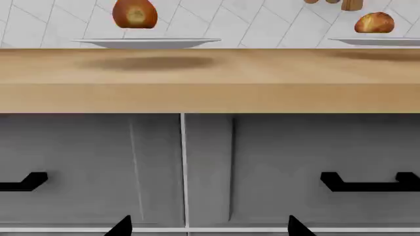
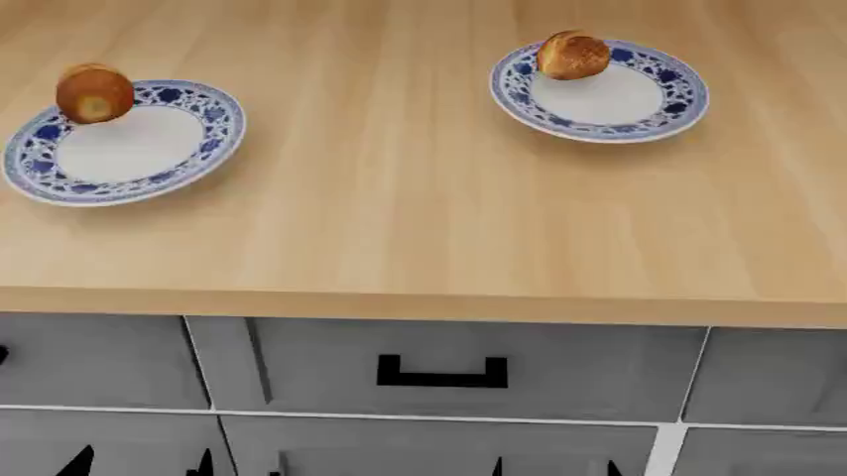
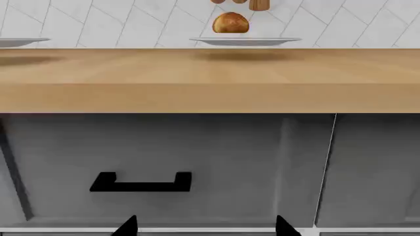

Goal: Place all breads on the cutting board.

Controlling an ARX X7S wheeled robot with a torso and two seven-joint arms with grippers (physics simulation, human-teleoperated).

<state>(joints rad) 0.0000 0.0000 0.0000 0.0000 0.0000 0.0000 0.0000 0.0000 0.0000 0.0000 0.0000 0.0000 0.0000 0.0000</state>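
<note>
Two golden-brown breads show in the head view. One bread (image 2: 94, 93) rests at the far rim of the left blue-and-white plate (image 2: 133, 149). The other bread (image 2: 573, 55) lies on the right plate (image 2: 616, 99). The left wrist view has both breads (image 1: 135, 14) (image 1: 375, 22), the right wrist view only the right one (image 3: 230, 22). The cutting board is out of view. My left gripper (image 2: 141, 464) (image 1: 208, 228) and right gripper (image 2: 554, 468) (image 3: 206, 228) are open and empty, low in front of the grey drawers, below the countertop edge.
The light wood countertop (image 2: 397, 198) overhangs grey drawer fronts with black handles (image 2: 441, 373) (image 3: 140, 183) (image 1: 371, 183). Behind it stands a white tiled wall (image 3: 98, 19). Brown wooden items (image 3: 259, 4) sit at the wall behind the right plate.
</note>
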